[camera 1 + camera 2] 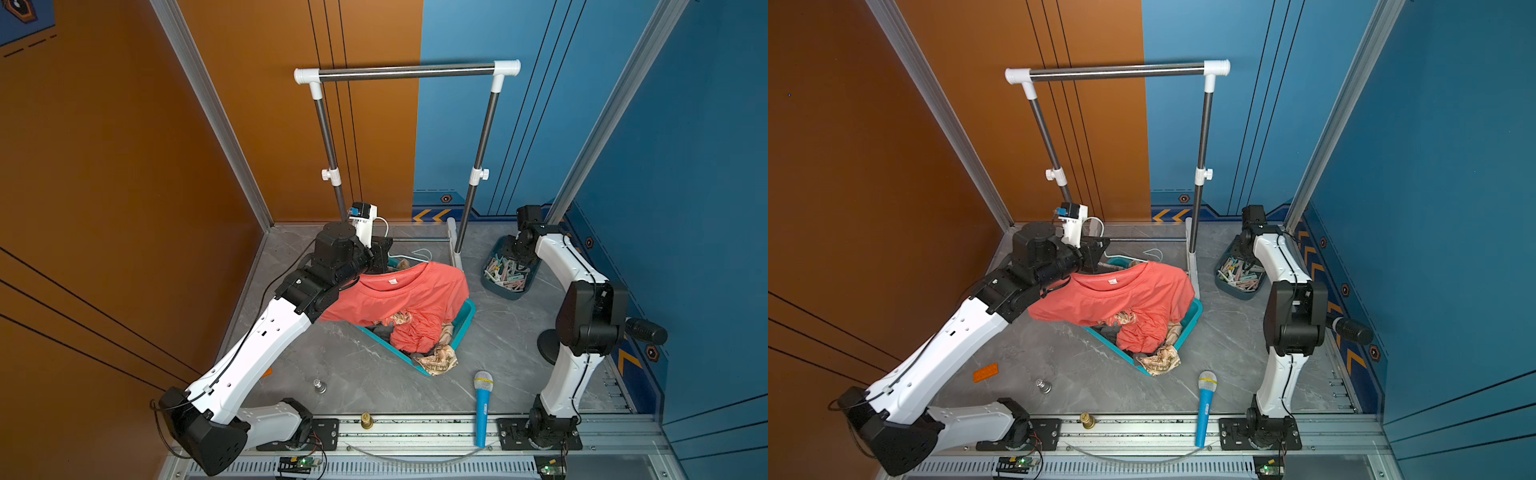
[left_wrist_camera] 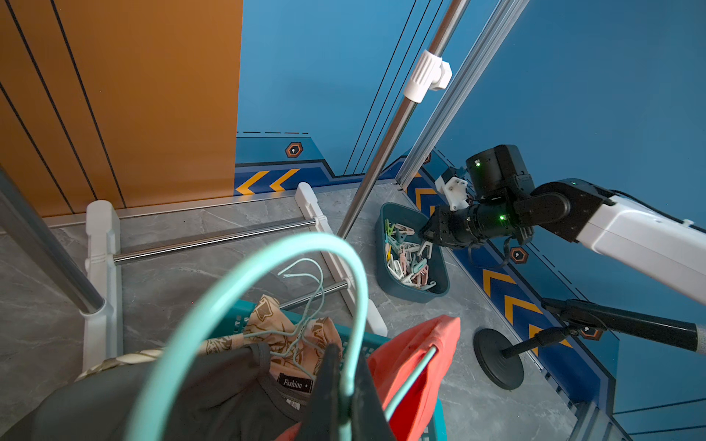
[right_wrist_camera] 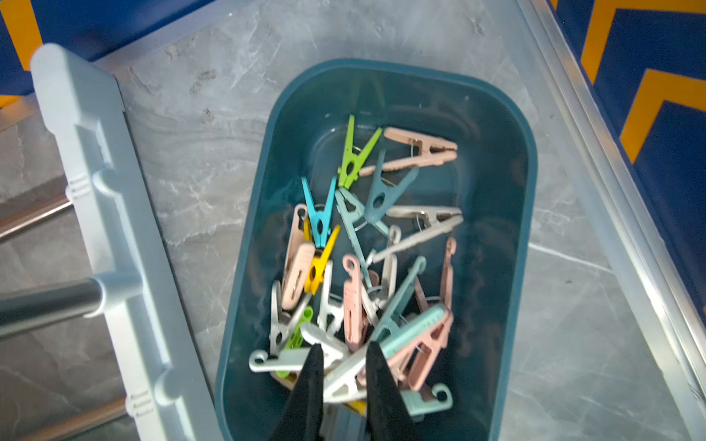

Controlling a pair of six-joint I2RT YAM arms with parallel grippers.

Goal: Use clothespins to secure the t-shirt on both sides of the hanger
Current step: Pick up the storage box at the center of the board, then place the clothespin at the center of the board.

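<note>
A tall drying rack (image 1: 407, 71) stands at the far edge of the grey surface (image 1: 498, 345). Near it, mid-scene, the coral t-shirt (image 1: 415, 299) droops over a teal laundry basket (image 1: 467, 316). A mint hanger (image 2: 317, 239) is threaded into the t-shirt, and the left hand (image 2: 345, 382) is clenched on the hanger's hook. At the far right a dark blue tub (image 3: 496, 126) holds the clothespins (image 3: 351, 301). There the right hand (image 3: 345, 348) is parted over the clothespins, still empty.

Robot lab cell: aluminium frame (image 1: 210, 104), printed wall panels (image 1: 685, 166)
</note>
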